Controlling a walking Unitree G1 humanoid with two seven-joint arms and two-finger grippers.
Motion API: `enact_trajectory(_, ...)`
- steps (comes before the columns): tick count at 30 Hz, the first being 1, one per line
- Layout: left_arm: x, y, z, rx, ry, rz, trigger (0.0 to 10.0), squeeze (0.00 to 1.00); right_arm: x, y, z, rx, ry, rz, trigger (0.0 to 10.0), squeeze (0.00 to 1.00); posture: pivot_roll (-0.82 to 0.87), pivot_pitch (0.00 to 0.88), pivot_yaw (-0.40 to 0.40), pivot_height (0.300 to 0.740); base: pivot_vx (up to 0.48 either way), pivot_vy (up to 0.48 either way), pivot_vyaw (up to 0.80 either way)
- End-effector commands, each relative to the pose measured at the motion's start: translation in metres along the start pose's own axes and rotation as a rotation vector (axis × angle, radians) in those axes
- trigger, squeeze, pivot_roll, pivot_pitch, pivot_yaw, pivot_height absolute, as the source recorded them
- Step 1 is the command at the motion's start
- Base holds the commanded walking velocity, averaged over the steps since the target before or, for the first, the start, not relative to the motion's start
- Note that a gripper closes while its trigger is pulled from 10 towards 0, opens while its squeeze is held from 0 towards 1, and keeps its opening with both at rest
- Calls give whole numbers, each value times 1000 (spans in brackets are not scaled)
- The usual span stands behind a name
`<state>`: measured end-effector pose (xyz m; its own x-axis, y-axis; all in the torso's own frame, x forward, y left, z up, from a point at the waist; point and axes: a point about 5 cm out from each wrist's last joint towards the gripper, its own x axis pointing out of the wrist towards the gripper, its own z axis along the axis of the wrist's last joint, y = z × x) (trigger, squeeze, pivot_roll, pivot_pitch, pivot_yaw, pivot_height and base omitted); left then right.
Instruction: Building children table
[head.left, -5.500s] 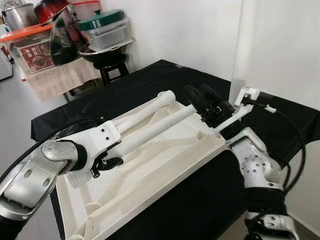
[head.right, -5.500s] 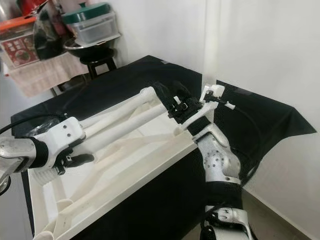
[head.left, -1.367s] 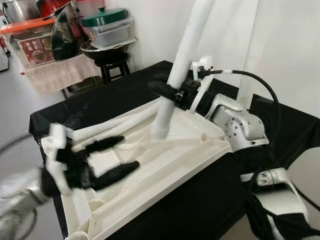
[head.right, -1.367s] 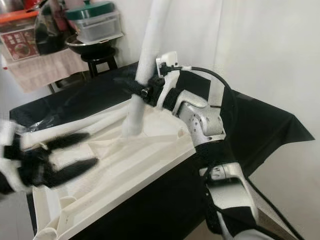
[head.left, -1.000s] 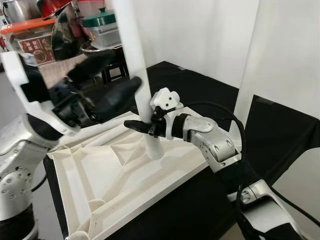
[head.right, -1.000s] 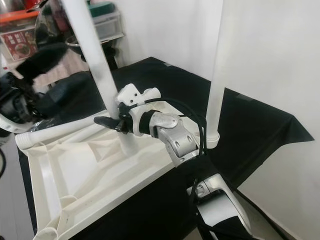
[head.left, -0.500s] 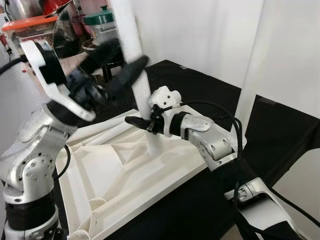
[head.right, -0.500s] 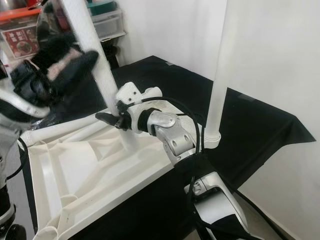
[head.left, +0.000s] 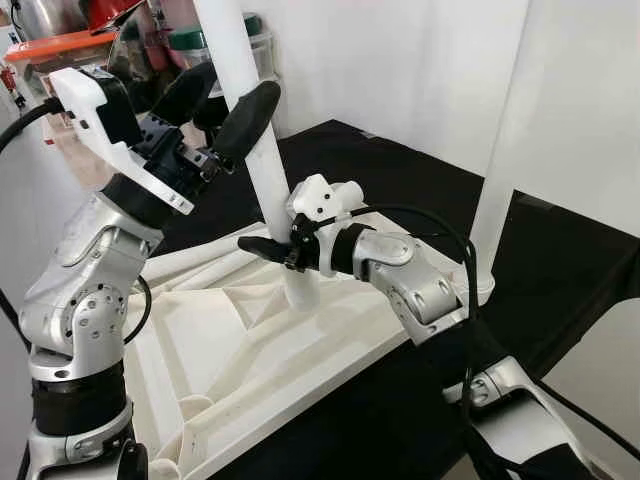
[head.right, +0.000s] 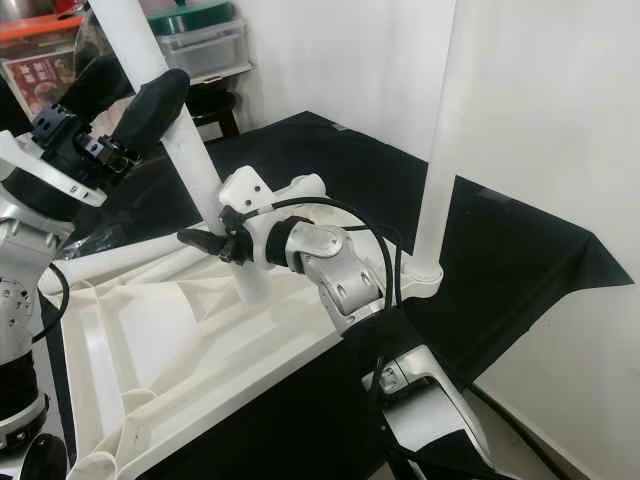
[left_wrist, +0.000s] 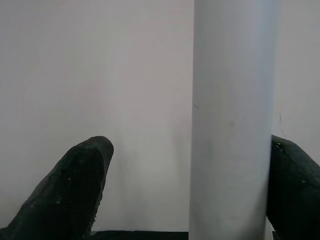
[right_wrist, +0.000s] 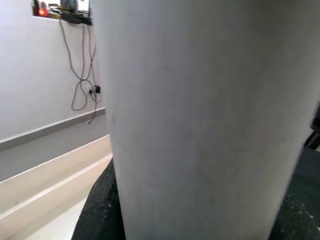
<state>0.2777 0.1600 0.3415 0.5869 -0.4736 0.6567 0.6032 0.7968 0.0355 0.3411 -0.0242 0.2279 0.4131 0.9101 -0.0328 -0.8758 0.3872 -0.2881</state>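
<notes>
left eye view has the white table leg (head.left: 262, 165) standing tilted on the upturned tabletop (head.left: 330, 350), right gripper (head.left: 262, 246) clamped low on it, left gripper (head.left: 222, 108) spread wide around it higher up, so straightening it before pressing down seems wisest.

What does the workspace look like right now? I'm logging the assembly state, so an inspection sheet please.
Surface: black cloth over the table.
Job's things: white tabletop lies underside up; one leg stands tilted on it, another leg stands at the far corner.
Clutter: clear plastic bag on the cloth, behind the tabletop at left.
Grippers: right gripper shut on the tilted leg low down; left gripper open around it higher up.
Cables: black cable along right arm.
Surroundings: white wall; stacked containers.
</notes>
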Motion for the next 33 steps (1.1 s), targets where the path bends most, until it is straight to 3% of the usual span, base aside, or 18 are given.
enact_trajectory(1,3,4,-1,18,-2,34,9804,0,3,6,7,-39,-38,29,0,0,-78,0,69,740,0,0,0)
enact_trajectory(2,5,5,-1,18,-4,39,0,0,4,6,7,-41,-37,28,0,0,-80,0,70,740,0,0,0)
enact_trajectory(21,15,9,1,39,-24,60,0,0,7,3,6,-47,-35,-11,0,0,-77,0,75,740,0,0,0)
enact_trajectory(22,16,9,1,39,-27,56,0,0,6,3,6,-57,-30,-16,10000,0,-77,0,75,740,0,0,0)
enact_trajectory(25,19,7,2,42,-34,46,0,0,6,0,5,-64,-27,-37,10000,0,-77,0,75,740,0,0,0)
enact_trajectory(26,20,7,3,45,-39,37,0,0,5,-1,4,-74,-28,-27,10000,1000,-78,0,78,740,0,0,0)
enact_trajectory(33,24,7,3,43,-33,18,0,0,2,-7,2,-87,-13,-53,10000,1000,-73,0,82,740,0,0,0)
